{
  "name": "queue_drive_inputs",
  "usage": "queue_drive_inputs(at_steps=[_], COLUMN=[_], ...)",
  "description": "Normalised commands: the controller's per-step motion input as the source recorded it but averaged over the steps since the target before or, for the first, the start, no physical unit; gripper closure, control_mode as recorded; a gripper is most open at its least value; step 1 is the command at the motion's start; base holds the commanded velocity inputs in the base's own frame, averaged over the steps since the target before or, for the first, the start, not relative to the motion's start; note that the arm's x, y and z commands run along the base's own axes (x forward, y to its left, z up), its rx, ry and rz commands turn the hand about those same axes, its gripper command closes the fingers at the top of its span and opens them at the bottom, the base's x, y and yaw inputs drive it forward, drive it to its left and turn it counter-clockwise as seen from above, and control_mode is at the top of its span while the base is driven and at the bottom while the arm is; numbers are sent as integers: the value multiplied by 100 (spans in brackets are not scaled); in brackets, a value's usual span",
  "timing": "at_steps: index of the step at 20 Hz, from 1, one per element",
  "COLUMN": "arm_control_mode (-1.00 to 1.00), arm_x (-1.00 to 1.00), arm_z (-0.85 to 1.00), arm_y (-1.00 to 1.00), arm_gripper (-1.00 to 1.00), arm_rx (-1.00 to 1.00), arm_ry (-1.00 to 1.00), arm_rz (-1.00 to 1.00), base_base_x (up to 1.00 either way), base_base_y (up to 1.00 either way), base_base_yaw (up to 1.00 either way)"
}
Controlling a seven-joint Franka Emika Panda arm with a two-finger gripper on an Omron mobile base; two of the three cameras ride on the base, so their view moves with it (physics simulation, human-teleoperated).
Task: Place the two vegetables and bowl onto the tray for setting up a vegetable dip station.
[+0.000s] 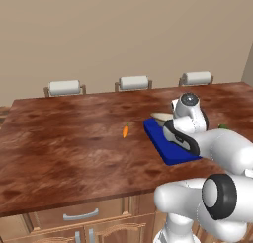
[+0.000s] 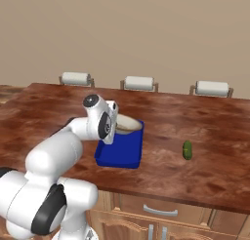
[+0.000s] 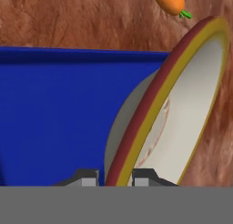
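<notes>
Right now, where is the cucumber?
In the right base view the cucumber lies on the wooden table, apart to the right of the tray, near the front edge.

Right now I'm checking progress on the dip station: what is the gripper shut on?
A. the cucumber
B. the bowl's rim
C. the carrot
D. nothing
B: in the hand view the gripper pinches the bowl by its rim over the blue tray, while the carrot and cucumber lie on the table.

deep blue tray (image 3: 59,109), cream-white bowl (image 3: 191,114) with gold and dark red rim bands, orange carrot (image 1: 125,131) with green top, dark green cucumber (image 2: 187,150), mottled red-brown wooden table (image 1: 64,143).
</notes>
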Motion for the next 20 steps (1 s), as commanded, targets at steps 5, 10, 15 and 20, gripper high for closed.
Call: queue_drive_inputs(at_steps=[5,10,15,20], arm_control_mode=[-100,-100,-100,-100], arm_x=[1,2,7,6], arm_z=[4,0,0,-1], arm_y=[-8,-2,0,2], arm_gripper=[100,100,100,100], arm_rx=[-1,0,0,0], arm_ry=[-2,-1,0,0], arm_rz=[0,0,1,2], base_base_x=[0,0,0,0], base_base_y=[0,0,0,0], base_base_yaw=[0,0,0,0])
